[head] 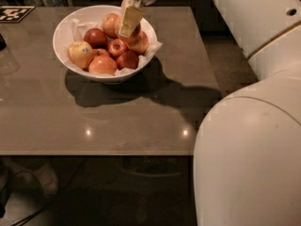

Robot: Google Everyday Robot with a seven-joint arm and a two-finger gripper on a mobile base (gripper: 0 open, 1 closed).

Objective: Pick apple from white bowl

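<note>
Grey-brown table (117, 121) with a glossy top in a dim room.
A black-and-white marker tag (13, 13) lies flat at the table's far left corner. Two small light glints (88, 132) shine near its front edge. Speckled floor (230, 55) shows past the right side, and a pale shape (44, 178), too dim to identify, sits on the dark ground below the front edge.

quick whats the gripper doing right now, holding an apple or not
gripper: at the apples on the far side of the white bowl; it is closed; whether it is holding one cannot be told
</note>
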